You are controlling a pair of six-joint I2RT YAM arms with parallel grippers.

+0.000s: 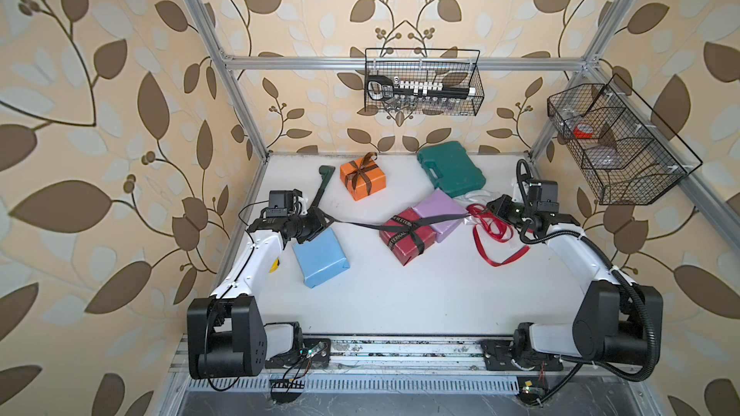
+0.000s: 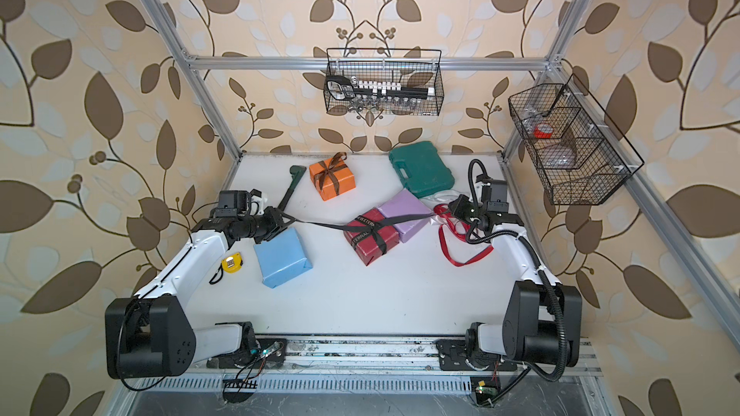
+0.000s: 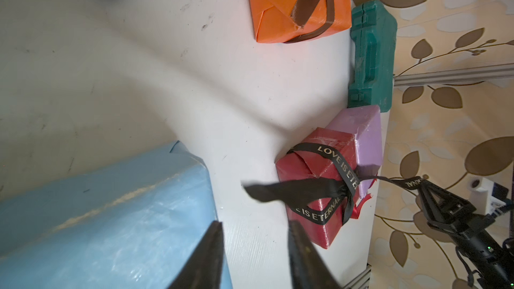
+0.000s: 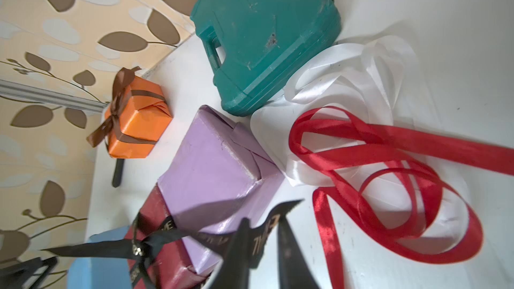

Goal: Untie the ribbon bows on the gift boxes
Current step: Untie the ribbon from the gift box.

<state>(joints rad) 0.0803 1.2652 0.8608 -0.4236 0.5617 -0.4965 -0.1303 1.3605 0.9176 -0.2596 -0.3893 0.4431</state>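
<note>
1. Where my left arm reaches in from the table's left side, my left pincer [image 3: 254, 226] hovers with jaws parted and nothing between them, just above the light blue box [image 1: 320, 258], whose paper is bare.
2. Further back, the orange box [image 1: 362, 180] stands alone, and its brown ribbon [image 1: 366, 160] is tied in a full bow.
3. In the middle, the dark red box [image 1: 406, 240] lies touching the lilac box [image 1: 440, 210]. The black ribbon [image 1: 414, 230] wraps the red one and is knotted on top, with no loops. One tail ends loose just ahead of my left fingertips, and the other runs across the lilac box.
4. Just behind the lilac box sits the green case [image 1: 450, 168].
5. Right of those, the white ribbon [image 4: 347, 79] and the red ribbon [image 4: 389, 145] lie loose in coils on the table [image 1: 400, 294], red partly over white.
6. My right pincer [image 4: 261, 223] is well above them with its jaws apart. The black tail rests against one finger [image 4: 239, 251], not pinched.
</note>
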